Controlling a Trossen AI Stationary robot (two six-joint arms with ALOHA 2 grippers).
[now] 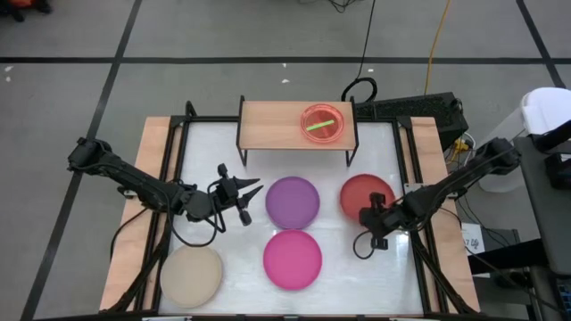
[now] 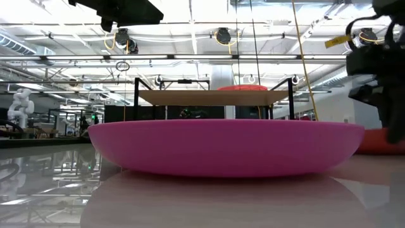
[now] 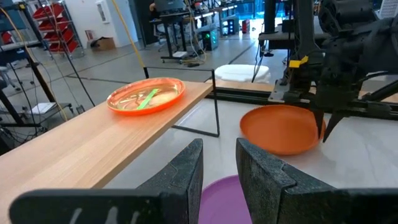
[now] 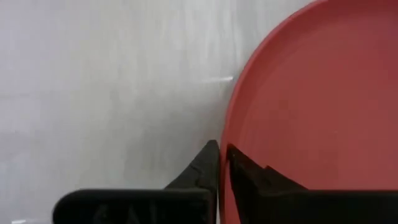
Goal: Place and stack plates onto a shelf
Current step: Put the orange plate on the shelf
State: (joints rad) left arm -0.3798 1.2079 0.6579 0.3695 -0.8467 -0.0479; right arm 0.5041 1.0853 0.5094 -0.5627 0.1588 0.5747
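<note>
The light-wood shelf (image 1: 277, 125) stands at the table's far side and carries a small orange plate with a green stick lying in it. On the table lie a purple plate (image 1: 293, 201), a magenta plate (image 1: 293, 259), a beige plate (image 1: 190, 275) and a red plate (image 1: 368, 189). My right gripper (image 1: 366, 215) is shut on the red plate's near edge. My left gripper (image 3: 219, 165) hovers open just left of the purple plate (image 3: 217, 199), holding nothing. My right gripper pinches the red plate's rim (image 4: 226, 134) at its near edge, one finger inside the plate and one outside over the table. The fingers come down steeply from above. The plate appears to lie flat on the table.
The left half of the shelf top (image 3: 93, 146) is bare wood. Thin black legs (image 3: 216, 102) hold the shelf up. Black frame rails (image 1: 174, 160) run along the table's left and right sides.
</note>
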